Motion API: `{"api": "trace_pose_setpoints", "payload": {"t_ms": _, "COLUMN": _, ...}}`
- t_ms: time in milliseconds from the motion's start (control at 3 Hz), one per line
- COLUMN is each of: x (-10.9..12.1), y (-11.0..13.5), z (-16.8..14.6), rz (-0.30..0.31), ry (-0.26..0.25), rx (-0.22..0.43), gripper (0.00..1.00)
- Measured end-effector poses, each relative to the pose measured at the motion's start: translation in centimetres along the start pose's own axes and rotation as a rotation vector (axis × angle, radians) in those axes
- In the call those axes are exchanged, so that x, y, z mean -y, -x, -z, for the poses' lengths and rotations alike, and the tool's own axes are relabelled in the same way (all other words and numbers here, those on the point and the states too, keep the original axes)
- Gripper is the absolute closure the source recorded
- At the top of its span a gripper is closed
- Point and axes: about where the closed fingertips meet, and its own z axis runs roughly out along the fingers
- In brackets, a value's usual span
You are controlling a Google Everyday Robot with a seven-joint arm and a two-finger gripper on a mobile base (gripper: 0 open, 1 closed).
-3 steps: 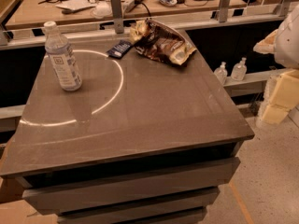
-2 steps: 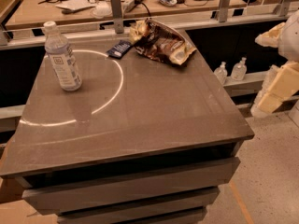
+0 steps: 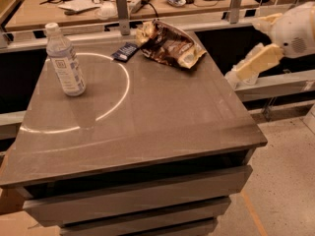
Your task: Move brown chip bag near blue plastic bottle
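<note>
The brown chip bag lies crumpled at the far right corner of the grey table, glossy dark brown with cream-yellow ends. The blue plastic bottle stands upright near the far left edge, clear with a white cap and a pale label. The two are well apart. My gripper, cream-coloured, hangs in the air off the table's right side, right of the bag and touching nothing.
A small flat dark blue packet lies just left of the bag. A bright curved reflection crosses the tabletop. A cluttered bench with rails runs behind the table. A pale speckled floor lies to the right.
My gripper has moved left, closer to the table's right edge. The bag, the bottle and the packet have not moved.
</note>
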Motion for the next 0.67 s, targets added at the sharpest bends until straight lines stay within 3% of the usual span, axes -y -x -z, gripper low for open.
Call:
{"api": "trace_pose_setpoints", "payload": {"t_ms": 333, "x": 1.53, "y": 0.36, "z": -3.87, "rz": -0.076, "ry": -0.063, "rx": 0.024, "gripper": 0.0}}
{"api": "trace_pose_setpoints", "payload": {"t_ms": 667, "x": 2.15, "y": 0.72, "z": -3.91, "rz": -0.08, "ry": -0.088, "rx": 0.036, "gripper": 0.0}}
